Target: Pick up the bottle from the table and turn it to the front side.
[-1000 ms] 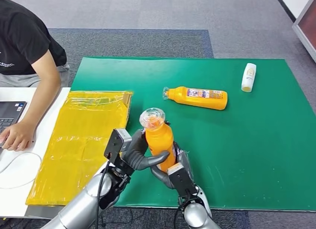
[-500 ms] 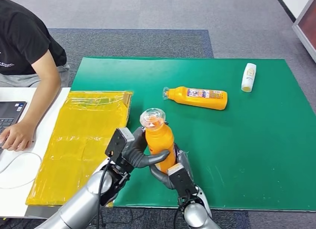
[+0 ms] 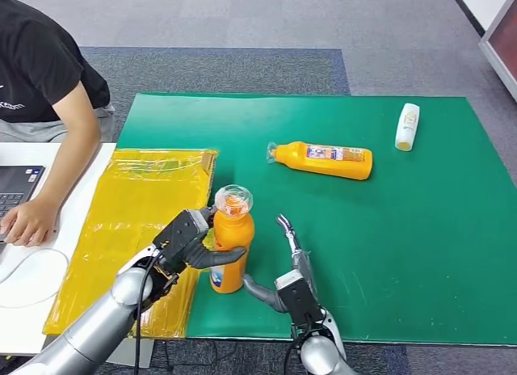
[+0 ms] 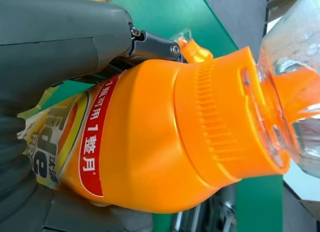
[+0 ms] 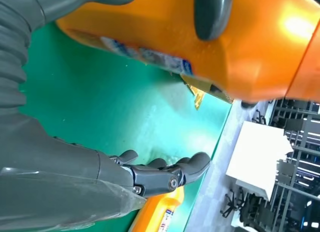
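**Orange bottle upright in the left hand, right hand let go**

Orange plastic catches the eye first: from the head view, the bottle stands upright, long axis vertical and clear cap on top, at the near left edge of the green mat. The left hand wraps it from the left side, thumb across the front. The right hand sits just to the bottle's right with its fingers spread and pointing up, holding nothing; its thumb reaches toward the bottle's base. So the left hand has the bottle, and any turn of the label rests on it. A second orange bottle lies on its side farther back on the mat, a small white bottle beyond that.

From the left wrist, the bottle shows its red label strip with printed characters, which the head view cannot read, and dark fingers clasped over the shoulder.

From the right wrist, the bottle's body is close, a finger of the other hand pressed on it, while the right hand's own fingers hang apart from it over the mat.
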Motion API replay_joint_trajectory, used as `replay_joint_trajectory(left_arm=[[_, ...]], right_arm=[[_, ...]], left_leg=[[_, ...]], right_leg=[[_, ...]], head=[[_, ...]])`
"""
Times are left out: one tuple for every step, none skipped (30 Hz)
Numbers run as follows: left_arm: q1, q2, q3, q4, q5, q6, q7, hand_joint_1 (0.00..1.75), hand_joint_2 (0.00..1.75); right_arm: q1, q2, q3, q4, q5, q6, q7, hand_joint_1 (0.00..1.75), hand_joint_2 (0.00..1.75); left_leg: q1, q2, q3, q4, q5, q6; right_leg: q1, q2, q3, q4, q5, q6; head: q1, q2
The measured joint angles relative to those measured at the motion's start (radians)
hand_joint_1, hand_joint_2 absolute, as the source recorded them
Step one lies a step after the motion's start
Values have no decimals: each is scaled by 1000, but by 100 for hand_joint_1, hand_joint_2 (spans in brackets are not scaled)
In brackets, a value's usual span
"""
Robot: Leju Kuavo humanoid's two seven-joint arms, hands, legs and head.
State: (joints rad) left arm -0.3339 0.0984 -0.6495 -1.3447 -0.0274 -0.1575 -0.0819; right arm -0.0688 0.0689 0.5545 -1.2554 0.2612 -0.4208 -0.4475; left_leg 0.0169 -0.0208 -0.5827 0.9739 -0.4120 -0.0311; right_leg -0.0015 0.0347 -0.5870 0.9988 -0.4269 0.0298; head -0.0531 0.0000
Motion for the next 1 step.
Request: replay_joint_trajectory(left_arm=[[-1, 4, 3, 0, -4, -2, 1, 175, 175]], right_arm=[[0, 0, 0, 0, -1, 0, 0, 0, 175]], left_leg=[[0, 0, 0, 0, 0, 0]], right_leg=[[0, 0, 0, 0, 0, 0]], head=[[0, 0]])
